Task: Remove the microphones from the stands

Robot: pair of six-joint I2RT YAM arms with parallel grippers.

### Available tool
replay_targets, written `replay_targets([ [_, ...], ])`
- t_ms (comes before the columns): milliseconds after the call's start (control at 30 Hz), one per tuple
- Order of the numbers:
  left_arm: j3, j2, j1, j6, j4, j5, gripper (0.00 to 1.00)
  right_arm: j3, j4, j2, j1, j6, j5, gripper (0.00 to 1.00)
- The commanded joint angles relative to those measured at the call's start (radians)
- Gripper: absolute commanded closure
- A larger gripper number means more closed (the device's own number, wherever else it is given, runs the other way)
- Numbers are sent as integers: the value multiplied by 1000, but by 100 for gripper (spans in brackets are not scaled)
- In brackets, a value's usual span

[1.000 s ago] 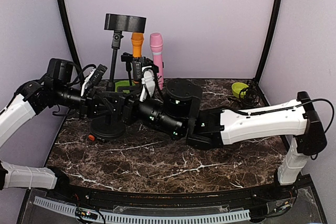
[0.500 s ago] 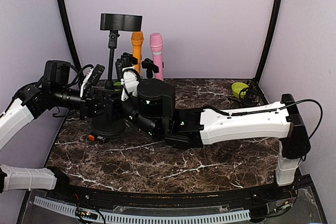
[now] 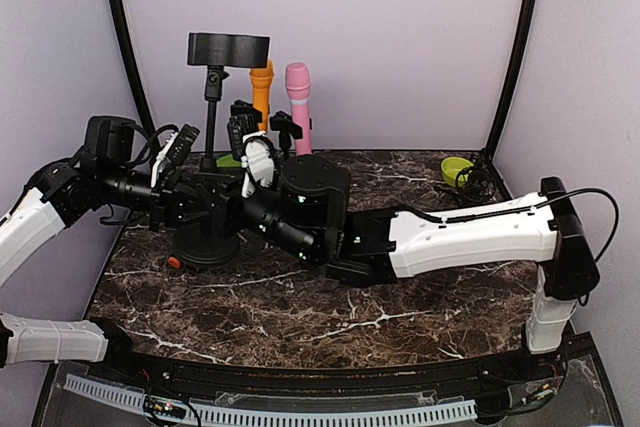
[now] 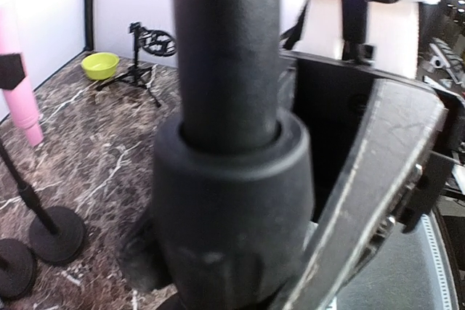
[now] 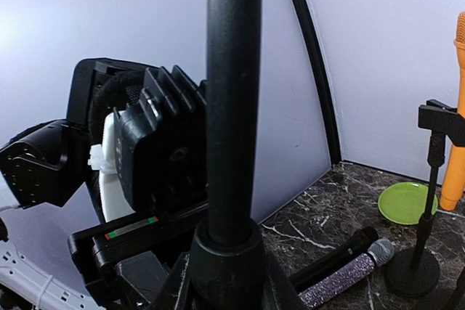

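Note:
A black stand [image 3: 211, 117] with a round base [image 3: 205, 242] and a wide black holder [image 3: 228, 47] on top stands at the left. My left gripper [image 3: 200, 202] is shut on the stand's collar [image 4: 232, 201], low on the pole. From the right, my right gripper [image 3: 228, 209] is shut on the same pole [image 5: 232, 92], one finger [image 5: 176, 284] on each side of the collar. A black microphone and a glittery purple one lie on the table behind the stand. An orange microphone [image 3: 262, 82] and a pink microphone [image 3: 298, 97] stand upright in small stands at the back.
A green plate [image 5: 405, 202] lies by the orange microphone's stand [image 5: 415, 270]. A green bowl [image 3: 456, 169] and a small tripod [image 4: 149, 45] sit at the back right corner. Black frame posts [image 3: 125, 37] and purple walls close in the marble table [image 3: 400, 317].
My right arm has moved a little at the black stand and its jaws have closed on the pole. The stand's top has shifted slightly left. The left gripper kept its grip.

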Motion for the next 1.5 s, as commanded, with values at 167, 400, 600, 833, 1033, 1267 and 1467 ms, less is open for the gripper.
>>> replay_targets([
  [167, 60, -6, 2, -59, 60, 205, 100, -196, 564, -107, -83, 216, -709, 91],
  [400, 74, 5, 2, -111, 90, 247, 100, -153, 641, -72, -108, 326, -913, 77],
  [600, 77, 3, 1, -105, 97, 228, 100, -246, 546, -138, -102, 218, -630, 28],
  [833, 77, 2, 2, -89, 84, 241, 100, -228, 430, -138, -81, 135, -509, 27],
  [1033, 79, -3, 2, -68, 64, 251, 100, -144, 325, -91, -81, 110, -483, 34],
  [1267, 79, -11, 2, -44, 43, 255, 100, -80, 230, -60, -76, 66, -404, 46],
  [1467, 89, -17, 1, -3, 7, 250, 100, -129, 183, -97, -73, 46, -293, 46],
])
